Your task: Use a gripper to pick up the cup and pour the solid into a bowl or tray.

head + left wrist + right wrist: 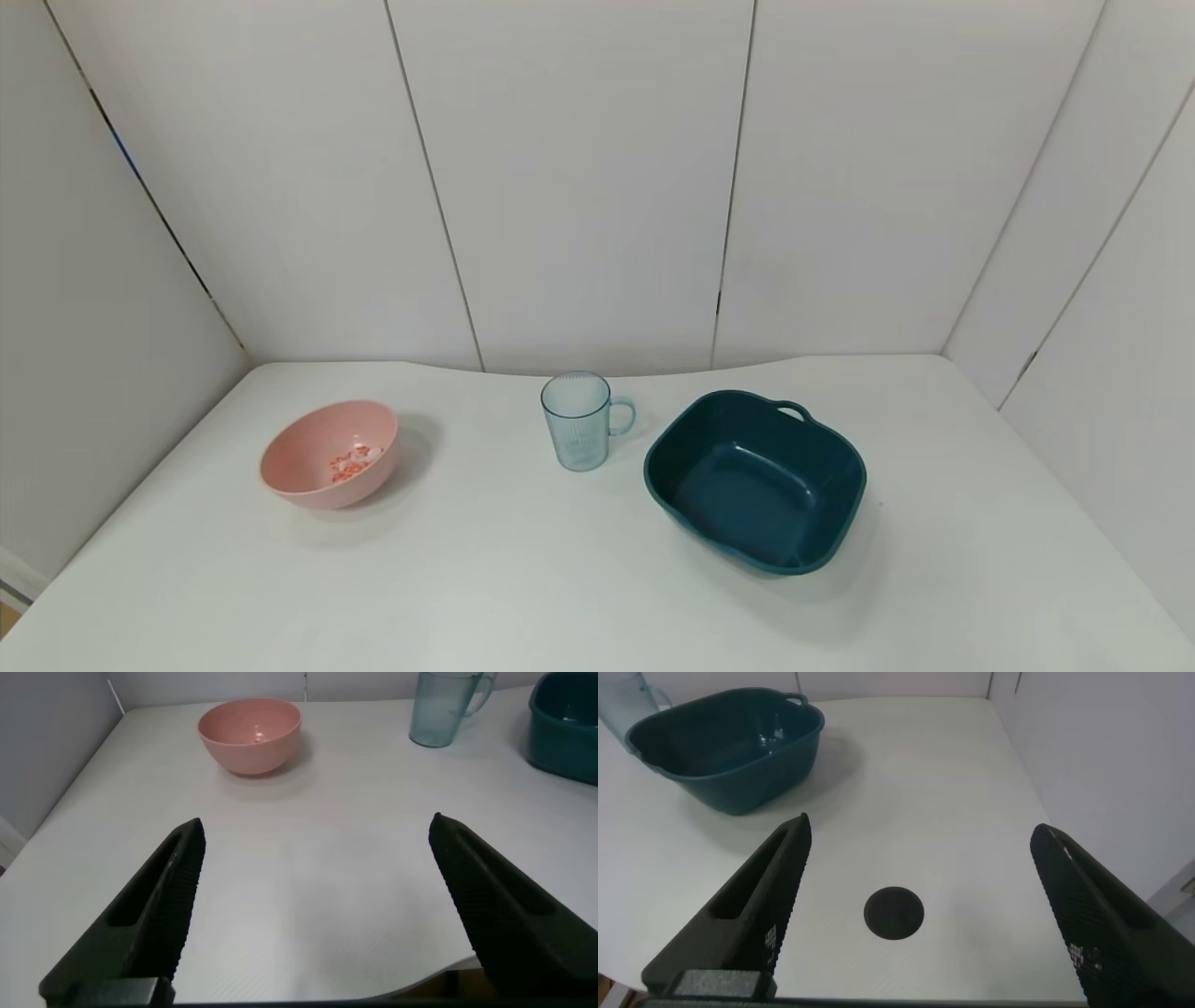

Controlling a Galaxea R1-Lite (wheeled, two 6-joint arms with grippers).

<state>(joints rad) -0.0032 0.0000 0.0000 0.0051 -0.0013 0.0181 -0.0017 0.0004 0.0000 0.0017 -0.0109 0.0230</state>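
Note:
The pale-blue ribbed cup [577, 421] stands upright mid-table, handle toward the teal basin; it looks empty and also shows in the left wrist view [443, 707]. The pale-pink bowl [330, 455] sits at the left and holds the red-orange and white solid [355, 460]; the bowl also shows in the left wrist view [249, 734]. Neither arm shows in the head view. My left gripper [316, 833] is open and empty over the table's near left part. My right gripper [920, 835] is open and empty over the table's near right part.
A dark-teal squarish basin [756, 479] with a handle stands right of the cup, empty; it also shows in the right wrist view [729, 747]. A round black hole [894, 913] lies in the tabletop under the right gripper. White wall panels enclose the table.

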